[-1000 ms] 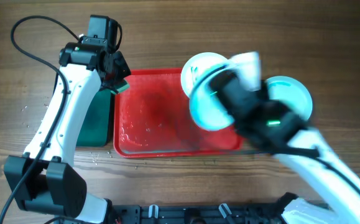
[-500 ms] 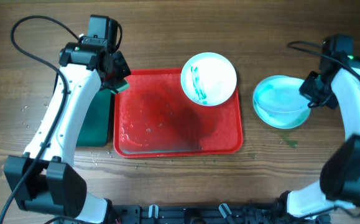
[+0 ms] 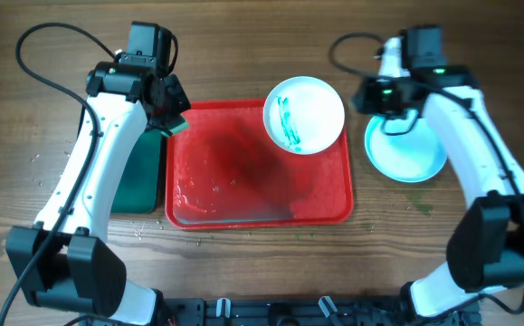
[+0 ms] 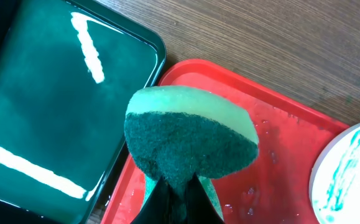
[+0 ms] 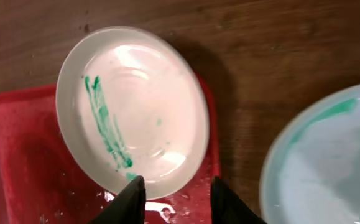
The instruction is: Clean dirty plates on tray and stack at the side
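Smeared plate (image 3: 303, 114) sits on the red tray (image 3: 243, 195), at its top-right corner in the overhead view, overhanging the rim. Second plate (image 3: 411, 156) is on the tabletop (image 3: 243, 45), just right of the tray. Right hand (image 5: 176, 200) is spread and empty over the smeared plate's edge; the gap reads only in its wrist view. Left hand (image 4: 173, 196) pinches a green sponge (image 4: 191, 140) over the tray's left rim, beside the green tray (image 4: 55, 112). The sponge is clear only from the left wrist.
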{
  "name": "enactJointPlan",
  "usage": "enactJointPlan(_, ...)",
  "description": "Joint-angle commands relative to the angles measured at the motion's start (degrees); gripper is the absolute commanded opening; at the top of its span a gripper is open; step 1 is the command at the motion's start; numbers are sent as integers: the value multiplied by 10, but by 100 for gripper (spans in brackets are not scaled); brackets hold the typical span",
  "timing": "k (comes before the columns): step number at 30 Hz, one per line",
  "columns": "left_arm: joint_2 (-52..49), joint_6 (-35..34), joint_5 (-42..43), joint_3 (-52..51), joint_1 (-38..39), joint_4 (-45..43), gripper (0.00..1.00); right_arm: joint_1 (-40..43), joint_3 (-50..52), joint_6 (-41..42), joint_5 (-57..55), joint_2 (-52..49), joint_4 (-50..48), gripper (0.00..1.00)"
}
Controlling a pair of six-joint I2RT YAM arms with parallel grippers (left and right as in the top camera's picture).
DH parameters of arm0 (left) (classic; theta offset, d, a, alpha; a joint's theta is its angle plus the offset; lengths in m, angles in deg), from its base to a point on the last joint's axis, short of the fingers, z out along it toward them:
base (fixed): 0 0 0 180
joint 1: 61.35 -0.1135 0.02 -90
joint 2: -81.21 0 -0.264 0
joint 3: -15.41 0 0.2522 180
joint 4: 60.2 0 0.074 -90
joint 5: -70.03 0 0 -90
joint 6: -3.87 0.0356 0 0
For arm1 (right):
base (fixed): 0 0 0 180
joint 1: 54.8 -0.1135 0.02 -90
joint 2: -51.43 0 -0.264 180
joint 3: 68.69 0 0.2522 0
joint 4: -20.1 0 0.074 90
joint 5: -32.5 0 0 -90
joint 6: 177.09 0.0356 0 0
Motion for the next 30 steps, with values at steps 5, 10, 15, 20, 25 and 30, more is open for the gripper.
enactJointPlan(5, -4, -10, 3, 4, -1, -2, 4, -54, -9, 64, -53, -129, 18, 27)
enactJointPlan(10, -4, -10, 3, 4, -1, -2, 4, -57, -5, 63, -78, -140, 23, 26)
enactJointPlan(15, -4, -10, 3, 4, -1, -1, 4, -113, -5, -39, -78, -162, 28, 5)
enactJointPlan(20, -4, -10, 3, 4, -1, 3, 4, -156, -16, -63, -65, -145, 71, 6)
enactJointPlan(25, -4, -10, 3, 4, -1, 3, 4, -154, -47, -226, -81, -143, 5, 61)
enactJointPlan(30, -4, -10, 3, 4, -1, 3, 4, -152, -47, -314, -74, -163, -92, 55)
